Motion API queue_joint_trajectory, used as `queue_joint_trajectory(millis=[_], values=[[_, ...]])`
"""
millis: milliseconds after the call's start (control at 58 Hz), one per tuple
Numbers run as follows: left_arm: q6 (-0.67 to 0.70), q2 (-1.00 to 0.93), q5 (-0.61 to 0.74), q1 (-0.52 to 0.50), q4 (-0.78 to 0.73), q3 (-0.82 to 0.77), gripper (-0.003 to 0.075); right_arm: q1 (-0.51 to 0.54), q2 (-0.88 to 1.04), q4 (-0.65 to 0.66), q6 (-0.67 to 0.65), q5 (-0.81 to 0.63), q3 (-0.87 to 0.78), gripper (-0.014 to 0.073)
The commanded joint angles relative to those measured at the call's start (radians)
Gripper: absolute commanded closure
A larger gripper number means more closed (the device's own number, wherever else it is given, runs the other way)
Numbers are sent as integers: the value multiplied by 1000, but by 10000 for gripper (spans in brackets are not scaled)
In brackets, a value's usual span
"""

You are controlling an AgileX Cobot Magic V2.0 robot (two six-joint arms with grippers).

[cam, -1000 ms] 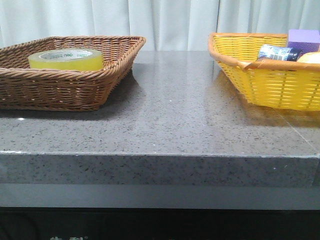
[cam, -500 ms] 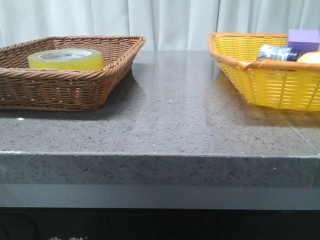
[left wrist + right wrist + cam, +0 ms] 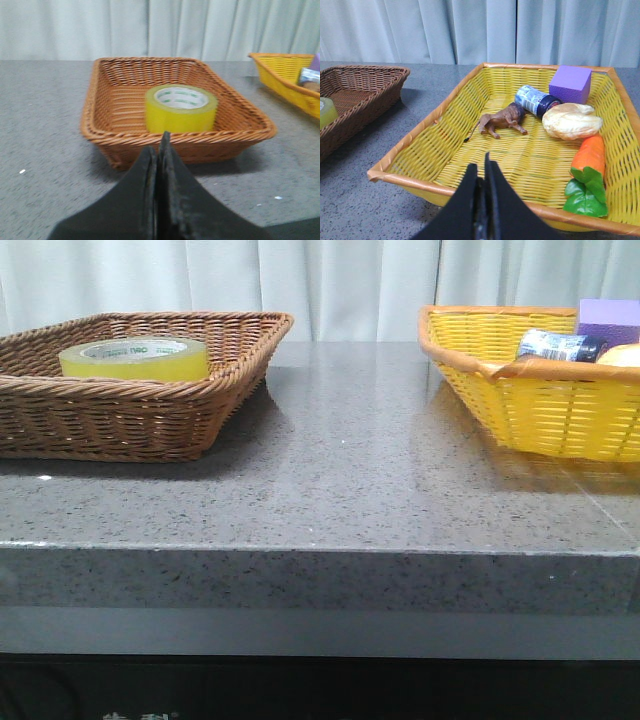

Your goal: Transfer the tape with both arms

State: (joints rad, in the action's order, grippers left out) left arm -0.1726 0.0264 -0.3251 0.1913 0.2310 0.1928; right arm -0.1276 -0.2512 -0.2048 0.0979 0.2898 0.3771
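Grey speckled bench (image 3: 340, 490) fills the front view, pale curtain (image 3: 340, 285) behind it. Brown wicker basket (image 3: 130, 405) sits on the bench's left side, yellow woven basket (image 3: 540, 400) on the right side, well apart with bare bench between them.

The tape (image 3: 134, 358) lies flat inside the brown basket, core hole facing up, green lettering on the white core; the left wrist view shows it (image 3: 181, 108) toward the basket's near side and off to one side, basket rim (image 3: 100, 135) between it and the camera.

In the yellow basket (image 3: 485, 165): purple block (image 3: 570, 83) in a far corner, small bottle (image 3: 536, 100) lying on its side just beside it, bread roll (image 3: 571, 121) close to the bottle, carrot with green leaves (image 3: 586, 165) near the roll, brown toy animal (image 3: 502, 120) lying near the bottle's other side.

Left fingers (image 3: 158, 145) are pressed together, nothing between them, hanging over the bench short of the brown basket, not touching it. Right fingers (image 3: 481, 172) are together too, empty, short of the near rim of the yellow basket. Neither arm shows in the front view.
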Motion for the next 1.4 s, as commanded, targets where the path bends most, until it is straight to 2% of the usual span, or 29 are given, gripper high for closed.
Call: queue_joint_trajectory(millis=[0, 103, 138, 310, 500, 1379], values=[[54, -41, 76, -58, -22, -25, 740, 5, -6, 4, 10, -88, 26, 661], [260, -50, 86, -132, -128, -96, 740, 5, -8, 4, 10, -86, 26, 661], [280, -52, 86, -136, -140, -113, 740, 5, -8, 4, 10, -86, 26, 661], [276, -52, 95, -103, -175, -175, 740, 5, -8, 4, 10, -86, 26, 661], [206, -52, 160, -44, -185, -232, 740, 5, -8, 4, 10, -86, 26, 661], [206, -52, 173, -44, -185, -241, 740, 5, -8, 4, 10, -86, 26, 661]])
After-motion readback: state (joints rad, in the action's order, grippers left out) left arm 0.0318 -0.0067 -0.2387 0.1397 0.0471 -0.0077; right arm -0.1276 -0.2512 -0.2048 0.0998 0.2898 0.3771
